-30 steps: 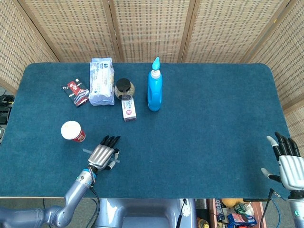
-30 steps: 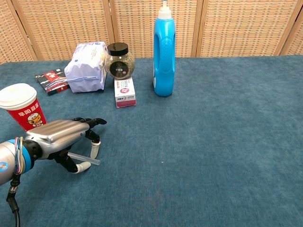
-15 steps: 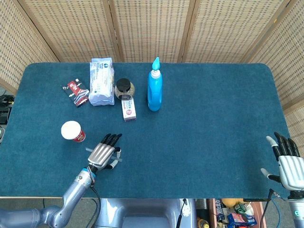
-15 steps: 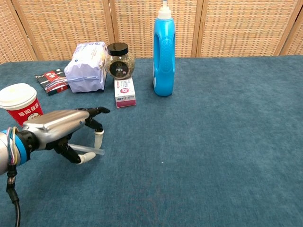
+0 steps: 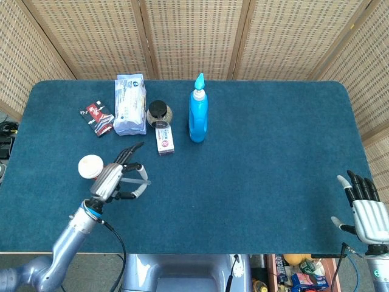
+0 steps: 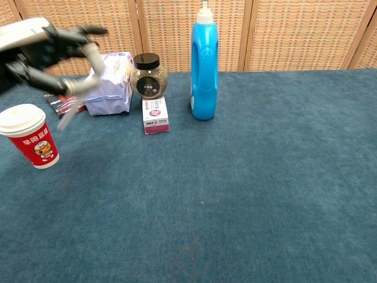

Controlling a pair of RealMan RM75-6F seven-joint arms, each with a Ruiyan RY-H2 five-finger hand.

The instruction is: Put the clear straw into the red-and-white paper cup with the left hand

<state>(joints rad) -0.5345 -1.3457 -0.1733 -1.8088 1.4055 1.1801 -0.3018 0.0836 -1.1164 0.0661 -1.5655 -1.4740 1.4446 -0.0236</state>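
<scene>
The red-and-white paper cup [image 5: 92, 167] [image 6: 29, 143] stands upright with a white lid near the table's front left. My left hand [image 5: 115, 177] [image 6: 44, 44] is raised above the table just right of the cup. It pinches the clear straw [image 5: 137, 181] [image 6: 70, 112], which hangs slanted and blurred beside the cup's top in the chest view. The straw is outside the cup. My right hand [image 5: 364, 207] is held above the table's front right corner with fingers apart and nothing in it; the chest view does not show it.
A blue bottle [image 5: 197, 112] [image 6: 204, 65], a black-lidded jar [image 5: 159, 112] [image 6: 148, 75], a small pink-and-white box [image 5: 164, 139] [image 6: 155, 115], a white-blue packet [image 5: 129, 104] [image 6: 109, 82] and a red-black sachet [image 5: 96, 117] stand behind the cup.
My left hand lifted the straw off the cloth and rose up and back toward the cup. The right hand barely moved.
</scene>
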